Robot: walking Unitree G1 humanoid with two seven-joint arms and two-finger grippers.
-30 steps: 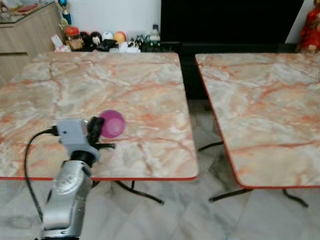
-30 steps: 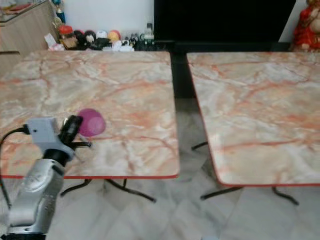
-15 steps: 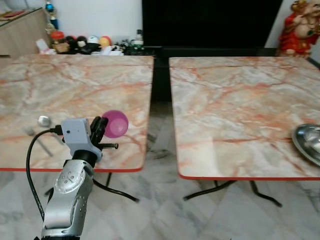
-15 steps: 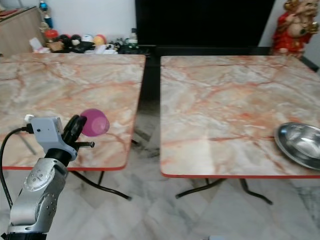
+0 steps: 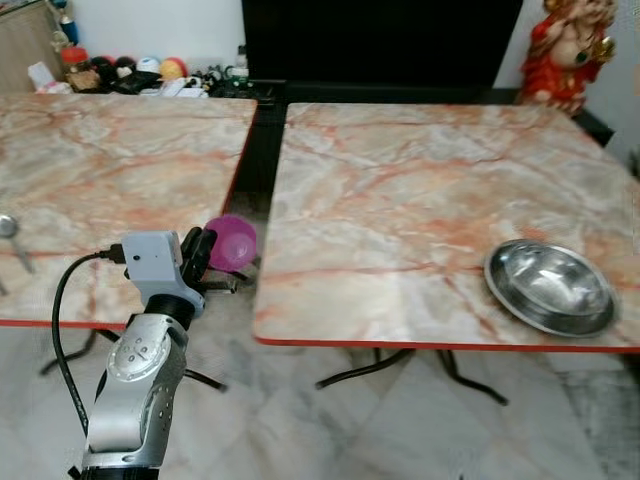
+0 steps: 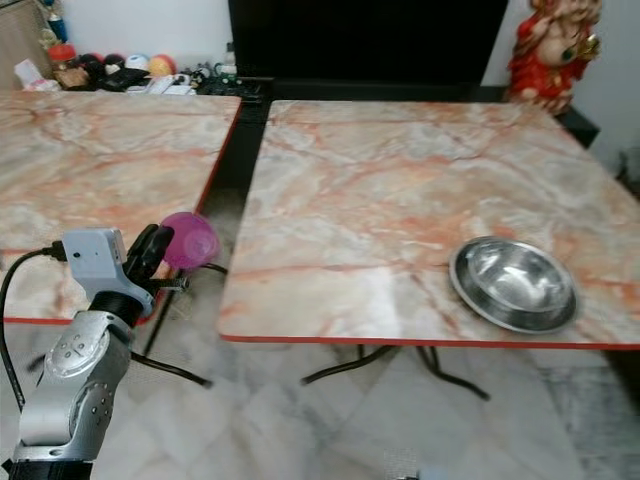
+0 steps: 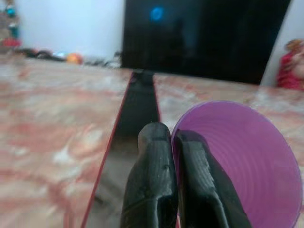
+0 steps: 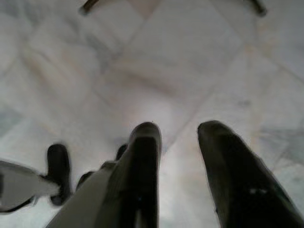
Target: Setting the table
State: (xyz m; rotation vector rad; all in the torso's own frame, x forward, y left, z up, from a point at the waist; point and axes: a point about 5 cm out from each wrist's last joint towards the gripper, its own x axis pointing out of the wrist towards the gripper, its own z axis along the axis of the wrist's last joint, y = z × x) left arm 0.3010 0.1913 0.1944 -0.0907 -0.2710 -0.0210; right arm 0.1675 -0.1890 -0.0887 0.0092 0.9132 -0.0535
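Head views: at lower left of the frame the left tool [image 5: 208, 258] pinches the rim of a small purple plastic cup [image 5: 232, 242], held in the air at the gap between two orange-veined marble worktops [image 5: 420, 190], while a round stainless-steel bowl [image 5: 549, 286] sits by the middle of the right worktop's near edge. Left wrist view: the black fingers [image 7: 154, 190] are pressed together on the cup's wall at lower centre, its open mouth filling the lower right. Right wrist view: the right tool [image 8: 179, 166] hangs over pale marble floor tiles [image 8: 156, 61], fingers spread apart.
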